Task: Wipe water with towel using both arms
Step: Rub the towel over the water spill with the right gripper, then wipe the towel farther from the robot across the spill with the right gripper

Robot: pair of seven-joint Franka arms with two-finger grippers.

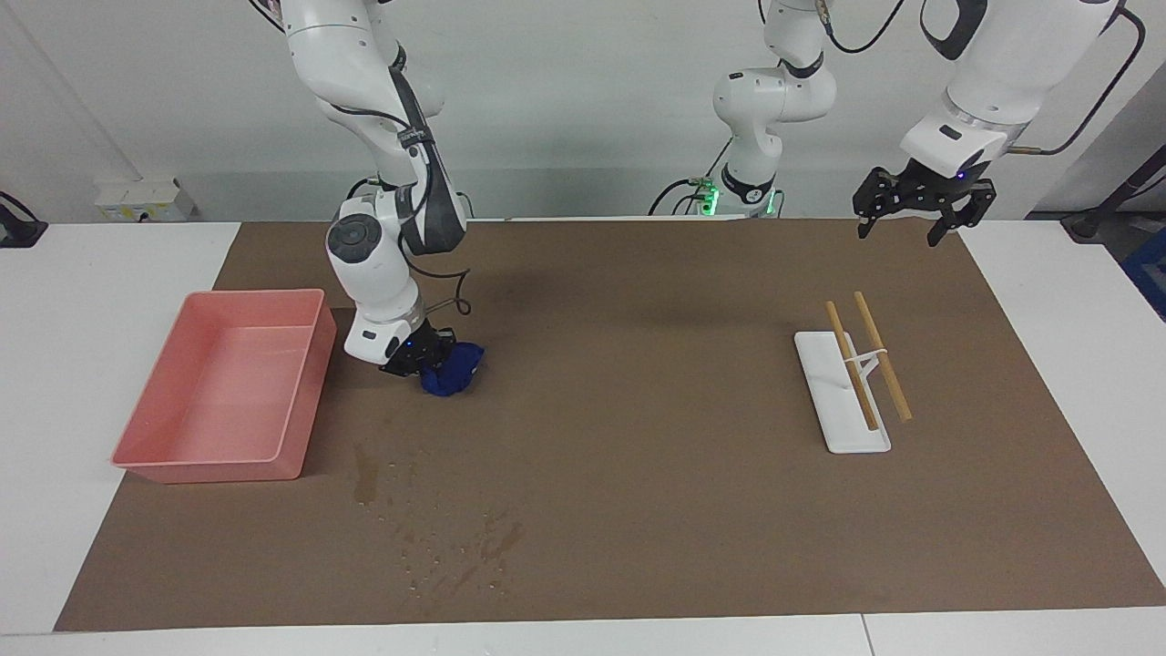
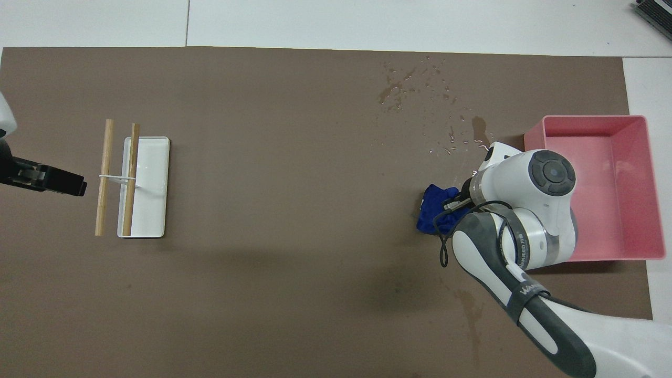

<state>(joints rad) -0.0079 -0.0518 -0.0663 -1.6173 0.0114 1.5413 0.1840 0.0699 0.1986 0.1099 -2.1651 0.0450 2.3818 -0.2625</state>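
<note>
At the robots' edge of the brown mat (image 1: 638, 301), toward the left arm's end, the left gripper (image 1: 920, 211) hangs in the air with its fingers spread wide and empty; this arm waits. A little farther out at that end lies a white tray (image 1: 824, 401) with 2 wooden sticks (image 1: 879, 355) across it. Toward the right arm's end, the right gripper (image 1: 421, 355) is low over the mat, its fingers closed on the blue towel (image 1: 453, 374), which bunches just beside the pink tray (image 1: 291, 428); whether the cloth rests on the mat or hangs just clear of it I cannot tell. Farther still, near the mat's outer edge, the spilled water (image 1: 455, 547) sits as a streak and scattered drops, well apart from the towel. The step in hand looks like wiping the mat with the gripped towel. The next move calls for bringing the cloth out over the drops, pressing it flat to the mat, and sweeping through the wet patch without nudging the pink tray.
</note>
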